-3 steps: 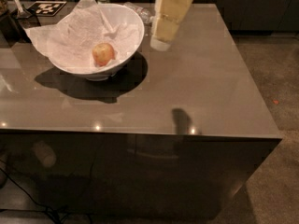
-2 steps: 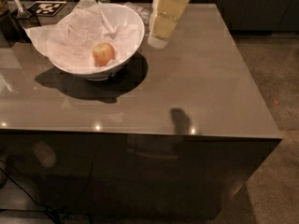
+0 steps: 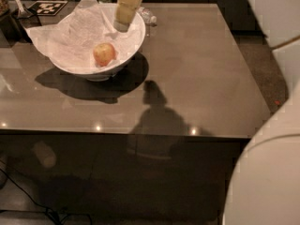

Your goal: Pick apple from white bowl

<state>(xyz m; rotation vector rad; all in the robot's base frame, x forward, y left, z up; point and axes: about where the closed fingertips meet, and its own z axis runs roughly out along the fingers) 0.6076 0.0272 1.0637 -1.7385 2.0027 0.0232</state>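
The apple, yellow with a reddish blush, lies on crinkled white paper inside the large white bowl at the back left of the table. My gripper, cream-coloured, hangs down from the top edge over the bowl's back right part. It is above and a little right of the apple, apart from it. Its tip is high over the paper.
The bowl stands on a glossy grey-brown table. A black-and-white marker card and a dark utensil holder sit at the back left. A small clear bottle lies behind the bowl. My white arm fills the right side.
My gripper has moved left from beside the bowl's right rim to over the bowl's inside. My arm now shows large at the right. The apple has not moved.
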